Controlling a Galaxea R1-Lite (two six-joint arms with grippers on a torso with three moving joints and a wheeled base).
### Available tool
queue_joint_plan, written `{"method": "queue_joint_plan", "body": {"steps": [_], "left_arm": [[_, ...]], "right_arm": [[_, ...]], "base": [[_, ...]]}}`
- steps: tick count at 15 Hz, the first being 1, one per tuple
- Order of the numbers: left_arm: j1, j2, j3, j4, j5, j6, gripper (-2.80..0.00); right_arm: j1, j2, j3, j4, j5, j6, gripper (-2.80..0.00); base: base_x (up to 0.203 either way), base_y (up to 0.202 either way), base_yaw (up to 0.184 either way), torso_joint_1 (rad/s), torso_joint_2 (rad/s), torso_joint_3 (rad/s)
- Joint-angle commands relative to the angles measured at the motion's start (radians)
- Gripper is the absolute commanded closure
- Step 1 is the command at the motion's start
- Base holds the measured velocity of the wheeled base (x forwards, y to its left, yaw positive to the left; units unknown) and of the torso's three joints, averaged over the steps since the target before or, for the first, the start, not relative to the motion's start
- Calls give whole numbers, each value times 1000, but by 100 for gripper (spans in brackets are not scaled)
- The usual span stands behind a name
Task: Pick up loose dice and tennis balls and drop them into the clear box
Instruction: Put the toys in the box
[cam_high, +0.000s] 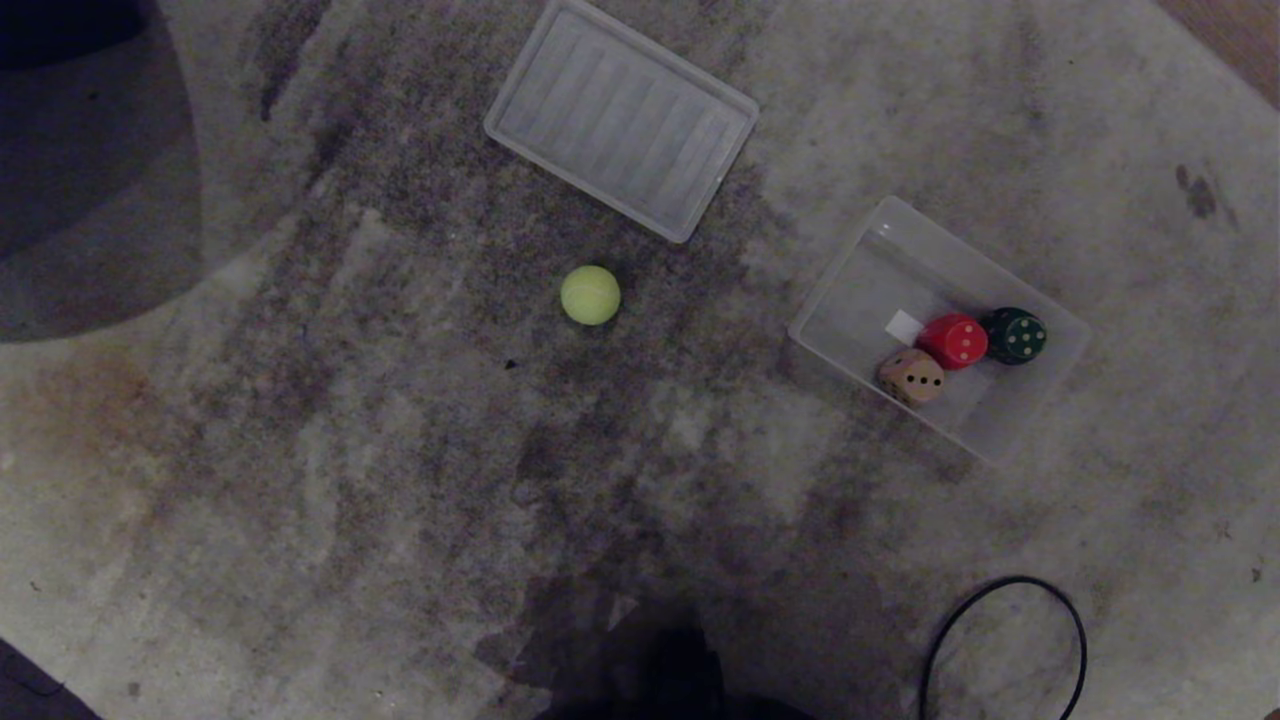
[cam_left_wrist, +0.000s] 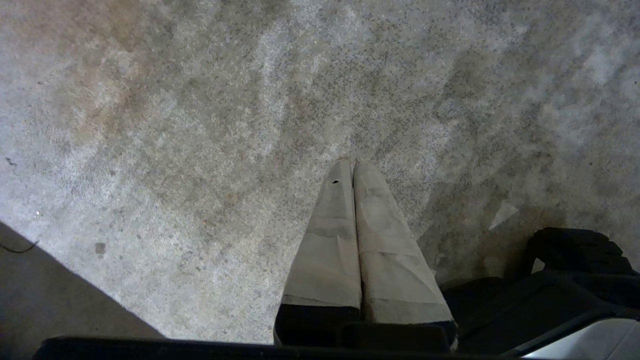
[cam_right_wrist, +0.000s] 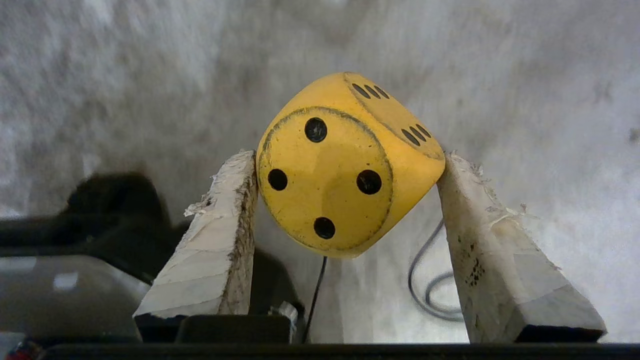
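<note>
My right gripper (cam_right_wrist: 347, 160) is shut on a yellow die (cam_right_wrist: 345, 167) with dark pips, holding it above the carpet; neither this gripper nor that die shows in the head view. A yellow-green tennis ball (cam_high: 590, 294) lies loose on the carpet mid-scene. The clear box (cam_high: 860, 290) stands to its right, holding a peach die (cam_high: 911, 376), a red die (cam_high: 954, 340) and a dark green die (cam_high: 1016, 335). My left gripper (cam_left_wrist: 351, 162) is shut and empty, moving over bare carpet, outside the head view.
A flat ribbed translucent tray (cam_high: 620, 118) lies at the back, beyond the ball. A black cable (cam_high: 1000, 640) loops on the carpet at the front right, with a cable (cam_right_wrist: 430, 290) also under the right gripper. Dark robot base parts (cam_left_wrist: 575, 270) sit beside the left gripper.
</note>
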Motion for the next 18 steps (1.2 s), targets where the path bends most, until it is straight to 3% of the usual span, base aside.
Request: {"method": "queue_joint_plan", "body": {"steps": [1, 6, 12, 18], "left_arm": [[0, 2, 2, 0, 0, 0, 0], [0, 2, 2, 0, 0, -1, 0], [0, 2, 2, 0, 0, 0, 0], [0, 2, 2, 0, 0, 0, 0]], "right_arm": [[-1, 103, -83, 1, -1, 5, 0], [-2, 607, -254, -71, 4, 134, 0], [68, 1331, -383, -587, 5, 261, 0], [163, 1827, -805, -959, 24, 402, 0]], "base": [[0, 0, 0, 0, 0, 0], [0, 0, 0, 0, 0, 0], [0, 0, 0, 0, 0, 0], [0, 0, 0, 0, 0, 0]]}}
